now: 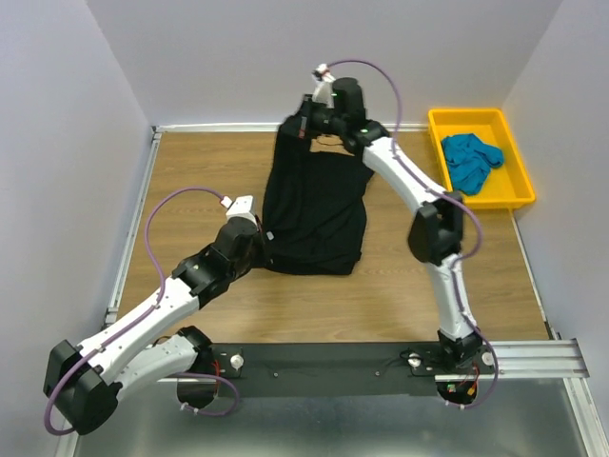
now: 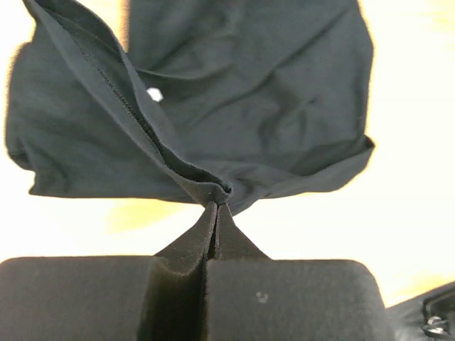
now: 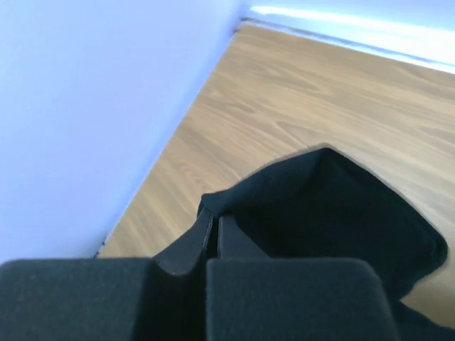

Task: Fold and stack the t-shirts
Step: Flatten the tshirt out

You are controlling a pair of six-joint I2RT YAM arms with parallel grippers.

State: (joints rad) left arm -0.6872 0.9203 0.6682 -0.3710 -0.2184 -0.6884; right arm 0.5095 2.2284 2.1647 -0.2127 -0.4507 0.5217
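Wrist views show left end effector [image 2: 215,206], right end effector [image 3: 215,219] pinching black t-shirt [image 2: 249,92].

- black shirt [image 1: 314,205]: plain black all over, no print; one small white speck shows on it in the left wrist view.
- teal shirt [image 1: 470,160]: bright teal-blue, plain.
- tray [image 1: 466,114]: solid yellow.
- table [image 1: 200,171]: light brown with a streaky wood grain; silvery-white rim.
- walls [image 1: 238,57]: pale grey with a lilac tint, no pattern.
- arms [image 1: 404,176]: white shells with black joints and wrists.
- cables [image 1: 149,238]: purple.
- left gripper [image 2: 215,206] and right gripper [image 3: 213,217]: matt charcoal-black fingers.
- rail [image 1: 324,359]: black, silver at its right end.
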